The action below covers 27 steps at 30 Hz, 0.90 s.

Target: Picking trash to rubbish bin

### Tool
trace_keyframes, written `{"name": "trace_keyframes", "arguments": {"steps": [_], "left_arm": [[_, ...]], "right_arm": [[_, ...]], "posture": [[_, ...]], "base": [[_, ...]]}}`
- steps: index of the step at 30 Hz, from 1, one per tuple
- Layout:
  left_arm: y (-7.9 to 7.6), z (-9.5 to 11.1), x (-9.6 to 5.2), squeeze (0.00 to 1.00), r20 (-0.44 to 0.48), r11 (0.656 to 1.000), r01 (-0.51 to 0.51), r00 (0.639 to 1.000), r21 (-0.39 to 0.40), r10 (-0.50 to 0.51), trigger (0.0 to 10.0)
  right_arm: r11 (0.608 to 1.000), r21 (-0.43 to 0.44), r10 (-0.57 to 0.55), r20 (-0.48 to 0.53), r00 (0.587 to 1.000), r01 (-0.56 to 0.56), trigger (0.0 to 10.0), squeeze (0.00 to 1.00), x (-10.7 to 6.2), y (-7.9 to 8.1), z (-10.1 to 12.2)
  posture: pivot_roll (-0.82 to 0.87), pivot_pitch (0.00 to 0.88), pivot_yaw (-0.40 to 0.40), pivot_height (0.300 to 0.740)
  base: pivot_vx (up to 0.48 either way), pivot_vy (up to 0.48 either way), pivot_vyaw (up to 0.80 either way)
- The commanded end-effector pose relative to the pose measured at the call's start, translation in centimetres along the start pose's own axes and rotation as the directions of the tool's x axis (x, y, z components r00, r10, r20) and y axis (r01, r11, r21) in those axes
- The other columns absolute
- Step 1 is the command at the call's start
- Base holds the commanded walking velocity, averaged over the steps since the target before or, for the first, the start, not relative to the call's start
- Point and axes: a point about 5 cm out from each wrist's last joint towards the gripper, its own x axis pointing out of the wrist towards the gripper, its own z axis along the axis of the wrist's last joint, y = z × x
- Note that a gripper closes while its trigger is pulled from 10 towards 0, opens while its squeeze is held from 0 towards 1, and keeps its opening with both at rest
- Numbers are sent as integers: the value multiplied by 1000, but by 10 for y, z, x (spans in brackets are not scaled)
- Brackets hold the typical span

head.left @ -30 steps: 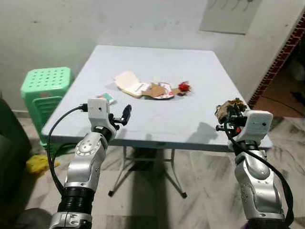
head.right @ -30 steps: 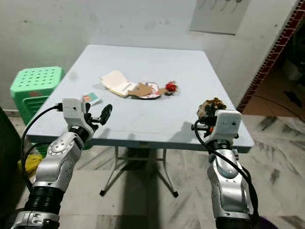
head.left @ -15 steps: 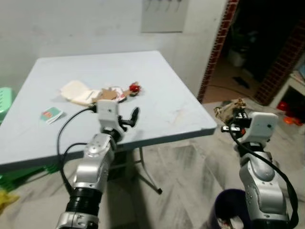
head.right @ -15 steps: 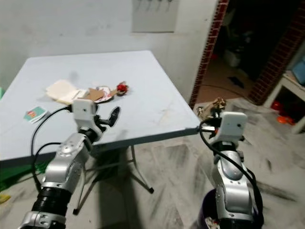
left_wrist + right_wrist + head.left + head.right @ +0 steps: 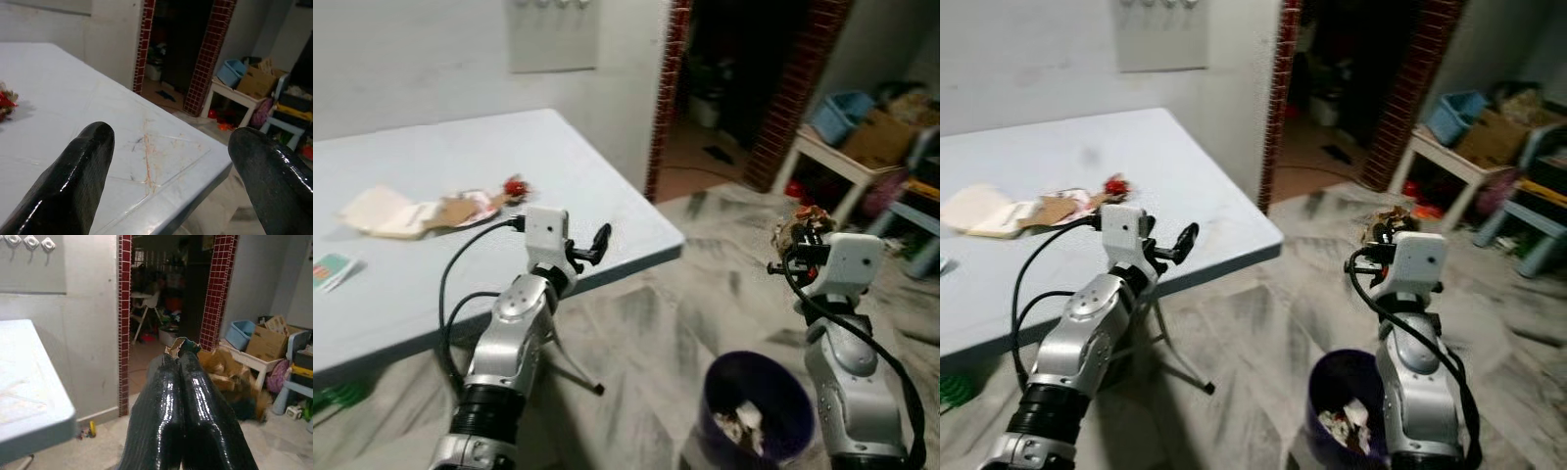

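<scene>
My right gripper [image 5: 799,238] is shut on a crumpled brown paper scrap [image 5: 802,219], held at chest height above the floor. In the right wrist view the two fingers [image 5: 166,382] press together, with the scrap [image 5: 215,367] sticking out past them. Below and slightly left of that gripper stands a dark purple rubbish bin [image 5: 713,384] with trash in it. My left gripper [image 5: 598,241] is open over the near corner of the pale blue table [image 5: 460,147]. On the table lie a beige cardboard box [image 5: 382,211], a red wrapper [image 5: 516,186] and a small card [image 5: 331,270].
A red brick doorway [image 5: 671,98] opens into a dark room behind. To the right, a low white table [image 5: 837,157] carries a blue basket [image 5: 837,116] and a cardboard box [image 5: 881,137]. Grey marble floor [image 5: 656,323] lies between the table and the bin.
The camera has swung to the right: the table has slid to the left of the picture and the bin has come fully into view. Both grippers hold as before.
</scene>
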Motion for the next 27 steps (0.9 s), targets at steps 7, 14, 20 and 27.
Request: {"name": "trace_keyframes", "arguments": {"steps": [7,14,20,27], "left_arm": [[-16,2,8,0,-39,999,41,998,0,-41,10000],[-15,2,10,0,-61,1000,17,998,4,-17,10000],[-17,2,11,0,-63,1000,16,998,16,-15,10000],[-16,-1,13,0,-116,1000,22,993,-12,-23,10000]], "right_arm": [[1000,-6,-21,13,1000,21,10000,0,2,-7,6],[999,19,-47,20,999,46,10000,0,1,-11,7],[992,88,-94,-12,996,94,10000,0,0,-18,6],[988,72,-136,-32,990,138,10000,0,-2,-23,4]], "posture": [[-76,0,-30,740],[-82,0,-25,740],[-90,0,-19,740],[-101,0,-10,740]], "base": [[0,0,-591],[0,0,-480],[0,0,0],[0,0,0]]}}
